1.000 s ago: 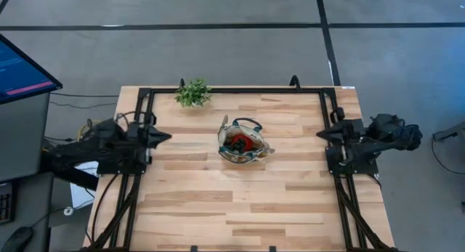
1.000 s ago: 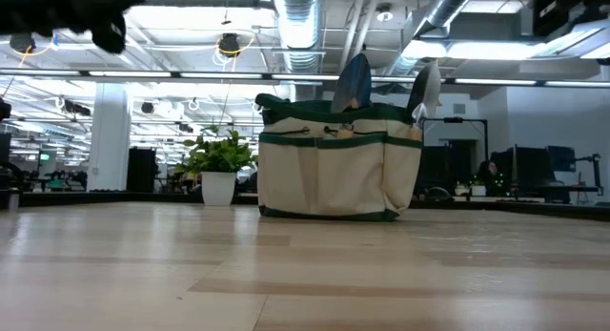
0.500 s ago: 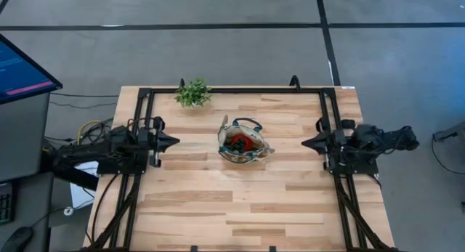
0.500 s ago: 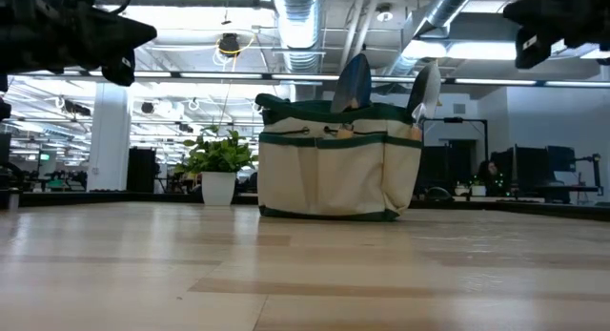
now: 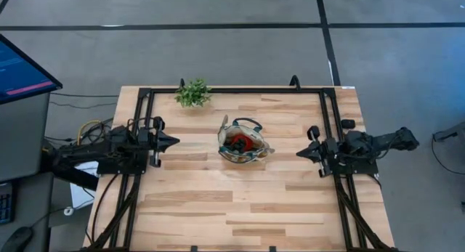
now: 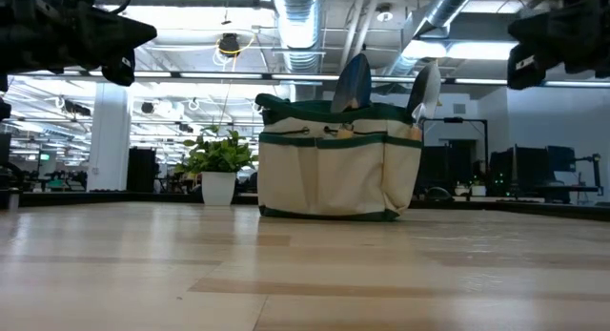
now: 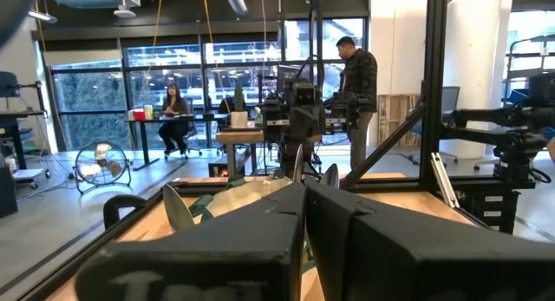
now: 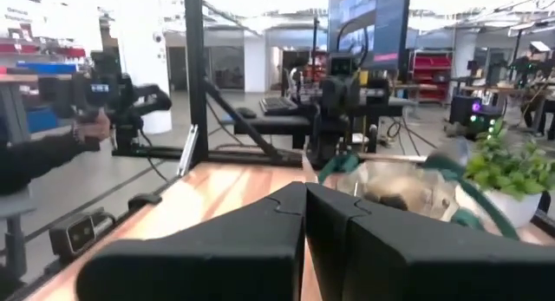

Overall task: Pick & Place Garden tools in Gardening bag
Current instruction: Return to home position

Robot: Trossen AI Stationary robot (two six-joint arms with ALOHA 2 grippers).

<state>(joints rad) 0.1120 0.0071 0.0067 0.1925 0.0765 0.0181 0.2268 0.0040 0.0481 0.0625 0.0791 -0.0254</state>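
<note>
The left gripper (image 5: pixel 173 141) hangs above the table's (image 5: pixel 240 205) left edge, about halfway along it, its fingers (image 7: pixel 260 223) pressed together with nothing between them and its tip turned toward the middle of the table. The right gripper (image 5: pixel 300 153) sits opposite, above the right edge, its fingers (image 8: pixel 260 219) likewise closed on nothing and aimed inward. In the low view both arms show only as dark shapes high in the upper corners, well clear of the wood. Between the two grippers, apart from both and a little nearer the far edge than the near one, stands the gardening bag (image 5: pixel 243 143), upright on the table, beige with dark green trim and its loop handles lying over the rim. Inside it lies a red-and-black tool (image 5: pixel 245 144). From the low view a grey trowel head (image 6: pixel 355 83) and a silver trowel head (image 6: pixel 425 87) stick up out of the bag's top. No tool lies loose on the wood. A small green potted plant (image 5: pixel 192 93) stands at the far edge, toward the far left corner, well apart from the bag. Beyond the left edge, off the table, a monitor (image 5: pixel 22 67) glows blue. In the room behind, a standing person (image 7: pixel 357 71) and a seated person (image 7: pixel 173 106) show in the left wrist view.
</note>
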